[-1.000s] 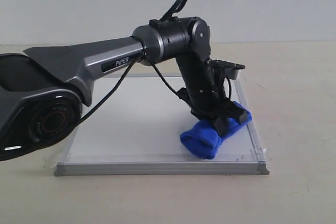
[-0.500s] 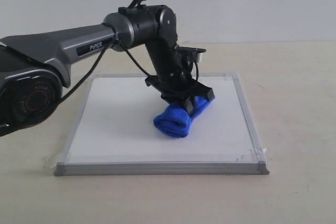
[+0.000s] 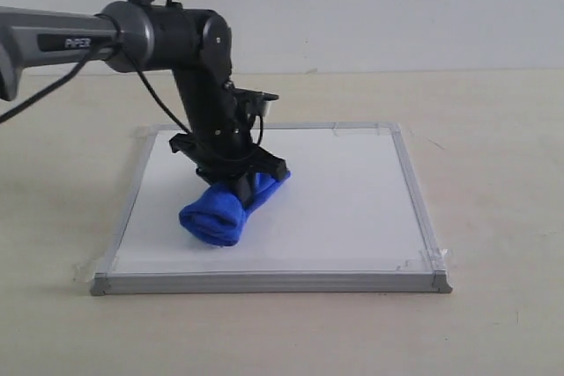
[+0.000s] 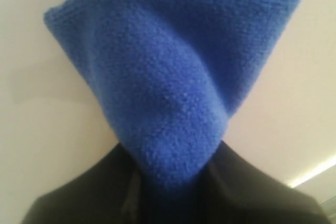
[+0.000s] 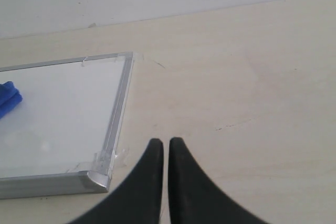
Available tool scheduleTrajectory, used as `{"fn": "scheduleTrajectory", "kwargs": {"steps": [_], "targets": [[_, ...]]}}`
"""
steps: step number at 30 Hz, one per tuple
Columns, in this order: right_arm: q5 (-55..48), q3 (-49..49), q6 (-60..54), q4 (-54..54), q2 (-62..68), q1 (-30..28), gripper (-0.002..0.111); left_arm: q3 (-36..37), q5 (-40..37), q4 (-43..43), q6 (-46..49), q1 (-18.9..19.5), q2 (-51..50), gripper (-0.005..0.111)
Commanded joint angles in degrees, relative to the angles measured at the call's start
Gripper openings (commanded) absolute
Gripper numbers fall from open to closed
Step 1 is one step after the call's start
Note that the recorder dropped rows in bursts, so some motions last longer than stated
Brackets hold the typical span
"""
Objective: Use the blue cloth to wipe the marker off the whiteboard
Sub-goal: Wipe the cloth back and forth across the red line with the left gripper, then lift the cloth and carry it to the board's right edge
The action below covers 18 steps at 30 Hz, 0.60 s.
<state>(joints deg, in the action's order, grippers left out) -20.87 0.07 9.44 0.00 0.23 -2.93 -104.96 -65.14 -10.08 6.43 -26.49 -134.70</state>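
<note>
Left arm comes in from the left, wrist bent down over the board; its base is cut off at the picture's edge.

Left fingers pinch the cloth at its middle; the bundle bulges out on both sides of them.

Cloth sits pressed on the board, left of centre, in the near half.

Step in hand, as I judge it: mid-wipe, cloth on the surface under downward pressure.

Marker: no line to be seen on any bare part of the board; it may be gone or may lie under the cloth; cannot tell which.

Next move likely calls for steady pressure and a sweep over the ground not yet covered, stopping short of the left rail; then a lift to check the hidden patch.

Right half of the board is bare and white; tape shows at the near right corner.

Right fingers are pressed together, holding nothing, over the table near that corner; the right arm does not show in the exterior view.

Left wrist view has cloth in the middle and bare board on both sides; the fingertips are buried in it.
</note>
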Motion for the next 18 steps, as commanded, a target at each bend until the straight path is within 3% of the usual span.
{"fn": "scheduleTrajectory", "kwargs": {"steps": [1, 9, 14, 17, 18], "targets": [[0.04, -0.07, -0.32, 0.00, -0.23, 0.12, 0.000, 10.68, 4.39, 3.52, -0.10, 2.88, 4.42, 0.004], [0.04, -0.07, -0.32, 0.00, -0.23, 0.12, 0.000, 25.43, 17.85, 3.59, -0.17, 7.28, 8.38, 0.004], [0.04, -0.07, -0.32, 0.00, -0.23, 0.12, 0.000, 27.75, 18.52, 3.01, -0.68, 11.17, 8.38, 0.004], [0.04, -0.07, -0.32, 0.00, -0.23, 0.12, 0.000, 27.64, 18.72, 0.35, -0.69, 11.19, 8.88, 0.004], [0.04, -0.07, -0.32, 0.00, -0.23, 0.12, 0.000, 27.55, 20.36, -4.96, 1.61, 10.37, 10.04, 0.004]]}}
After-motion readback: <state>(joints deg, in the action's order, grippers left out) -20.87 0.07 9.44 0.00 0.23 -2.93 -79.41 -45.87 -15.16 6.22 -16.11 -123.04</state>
